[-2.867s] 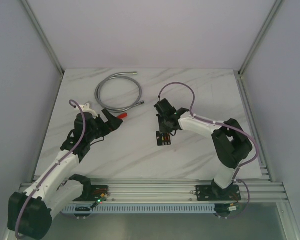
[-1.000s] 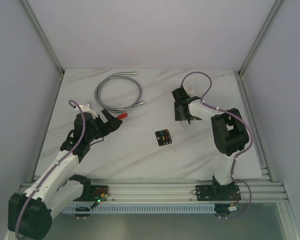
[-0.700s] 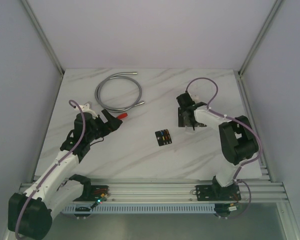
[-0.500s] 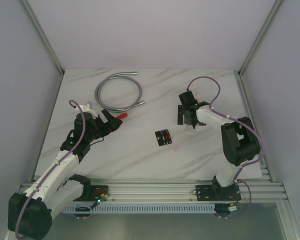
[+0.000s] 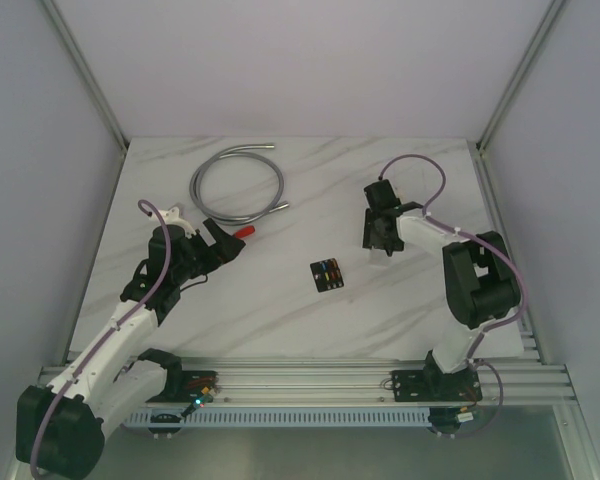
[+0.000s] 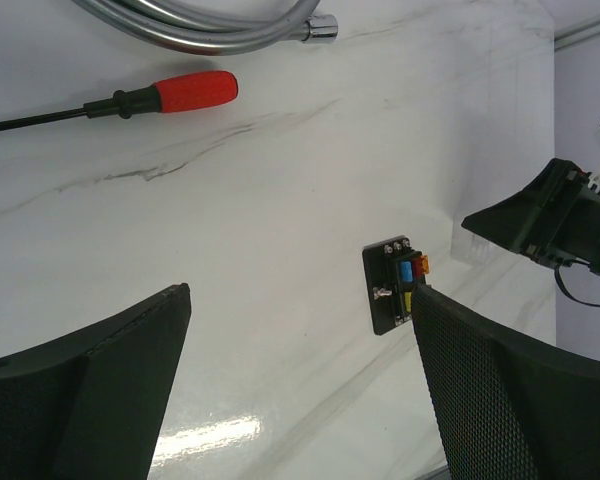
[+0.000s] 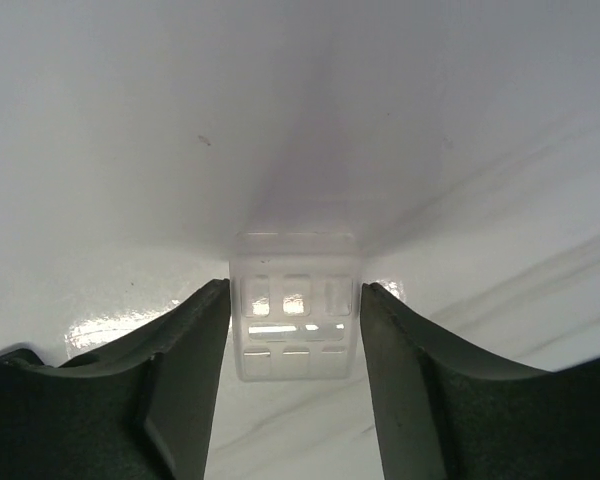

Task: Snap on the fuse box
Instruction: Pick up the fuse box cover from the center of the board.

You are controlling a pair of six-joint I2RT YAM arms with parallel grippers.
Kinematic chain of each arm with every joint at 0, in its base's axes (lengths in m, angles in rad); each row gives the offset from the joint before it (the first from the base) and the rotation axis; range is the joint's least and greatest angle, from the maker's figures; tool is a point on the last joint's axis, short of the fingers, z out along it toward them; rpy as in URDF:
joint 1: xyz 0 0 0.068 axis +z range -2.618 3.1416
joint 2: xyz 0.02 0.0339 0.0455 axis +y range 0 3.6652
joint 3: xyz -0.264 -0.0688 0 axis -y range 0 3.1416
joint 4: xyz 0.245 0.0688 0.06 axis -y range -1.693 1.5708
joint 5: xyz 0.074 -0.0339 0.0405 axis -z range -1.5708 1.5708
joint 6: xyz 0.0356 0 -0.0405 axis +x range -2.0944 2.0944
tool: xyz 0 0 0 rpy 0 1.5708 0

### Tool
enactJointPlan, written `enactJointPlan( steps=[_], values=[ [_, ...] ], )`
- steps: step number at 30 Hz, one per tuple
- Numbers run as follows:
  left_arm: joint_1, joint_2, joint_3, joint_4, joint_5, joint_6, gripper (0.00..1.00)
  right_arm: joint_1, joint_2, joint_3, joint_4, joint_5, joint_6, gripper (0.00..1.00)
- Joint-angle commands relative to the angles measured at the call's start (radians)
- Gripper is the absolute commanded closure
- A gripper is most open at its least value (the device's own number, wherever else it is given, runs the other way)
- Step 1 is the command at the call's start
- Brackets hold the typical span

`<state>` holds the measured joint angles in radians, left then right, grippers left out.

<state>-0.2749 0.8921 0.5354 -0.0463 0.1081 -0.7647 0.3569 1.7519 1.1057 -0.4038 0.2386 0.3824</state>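
lying flat on the white marble table [image 5: 280, 320], the fuse box [image 5: 327, 273] sits near mid-table, between the two arms, open face up. nothing touches it. left wrist view shows blue, orange and yellow fuses seated in its slots [image 6: 395, 285].

right gripper [image 5: 380, 240] is down at the table surface, beyond the fuse box and to its right, near it but apart. right wrist view: both fingers [image 7: 195, 340] are pressed against opposite side walls of a small clear cover [image 7: 295, 345]; the claw [image 7: 295, 290] pinches it. the cover rests on the table, ribbed face up, with the tabletop showing through it.

left gripper [image 5: 220, 243] hangs over the left half of the table, well apart from the fuse box. its fingers [image 6: 120, 370] are spread wide with nothing between them but bare tabletop.

other items: a red-handled screwdriver [image 5: 245, 230] lies just beyond the left gripper's tips, its dark shaft running off the left edge of the wrist view [image 6: 185, 90]. a coiled grey metal hose [image 5: 237, 185] lies at the far left of the table, one end fitting close to the screwdriver handle.
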Motion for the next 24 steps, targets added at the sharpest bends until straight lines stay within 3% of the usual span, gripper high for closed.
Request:
enactJointPlan(
  steps=[1,6,14,24],
  values=[
    [0.006,-0.005,0.026,-0.006,0.013,0.01,0.0,-0.006,0.0,-0.022,0.004,-0.028,0.018,0.47],
    [0.006,-0.005,0.028,-0.006,0.016,0.007,0.0,0.001,-0.04,-0.032,0.001,-0.07,0.014,0.6],
    [0.006,-0.015,0.026,-0.006,0.017,0.004,0.0,0.117,-0.133,0.04,-0.091,-0.113,-0.023,0.63],
    [0.006,-0.001,0.027,-0.001,0.033,-0.003,0.0,0.316,-0.098,0.14,-0.173,-0.076,-0.02,0.64]
  ],
)
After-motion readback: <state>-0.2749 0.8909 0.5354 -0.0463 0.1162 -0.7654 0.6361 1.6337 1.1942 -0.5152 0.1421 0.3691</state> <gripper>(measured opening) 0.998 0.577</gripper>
